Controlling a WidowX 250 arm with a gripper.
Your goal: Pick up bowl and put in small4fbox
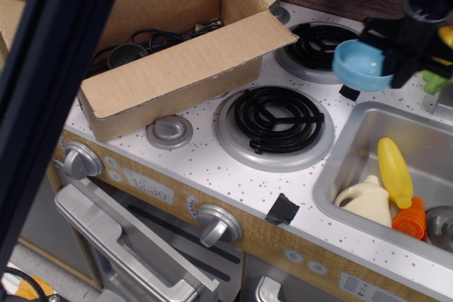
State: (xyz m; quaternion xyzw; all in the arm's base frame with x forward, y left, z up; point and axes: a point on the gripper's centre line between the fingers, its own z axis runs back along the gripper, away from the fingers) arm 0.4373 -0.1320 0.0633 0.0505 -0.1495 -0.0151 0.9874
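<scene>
The light-blue bowl (361, 66) hangs tilted in the air above the counter between the back burner (322, 46) and the sink (354, 153). My black gripper (393, 59) is shut on the bowl's right rim and holds it up. The brown cardboard box (177, 61) stands at the back left with its flaps open; black cables lie inside it. The bowl is well to the right of the box.
A front burner coil (278, 119) sits mid-counter. The steel sink holds a yellow corn (394, 172), a cream jug (368, 199) and an orange carrot (409, 218). Green toy vegetables (437, 79) lie behind the sink. A dark pole (49, 90) crosses the left foreground.
</scene>
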